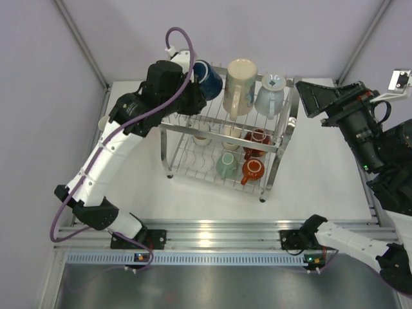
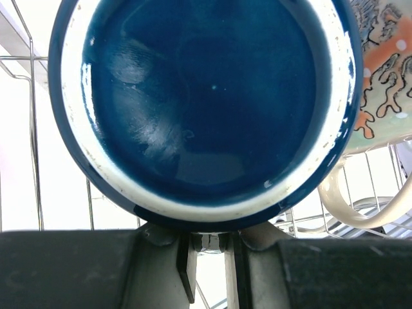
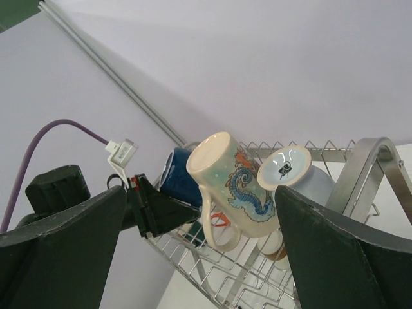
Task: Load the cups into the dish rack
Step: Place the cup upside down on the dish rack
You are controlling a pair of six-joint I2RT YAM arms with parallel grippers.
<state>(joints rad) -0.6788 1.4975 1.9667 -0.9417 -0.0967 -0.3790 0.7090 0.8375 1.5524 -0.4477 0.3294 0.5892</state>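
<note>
Our left tool is pinched narrow on the navy mug, holding it tilted at the far-left corner of the dish rack's top tier. Our right tool hangs wide open and empty, just right of the rack.

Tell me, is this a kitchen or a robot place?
Looks like a robot lab: arms bolted to a metal rail, bare walls around a white table, one dish rack of cups.

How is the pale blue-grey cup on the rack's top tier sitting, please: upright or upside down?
Upside down, somewhat tilted: the pale blue-grey cup shows its stamped base upward in the top and right wrist views.
</note>
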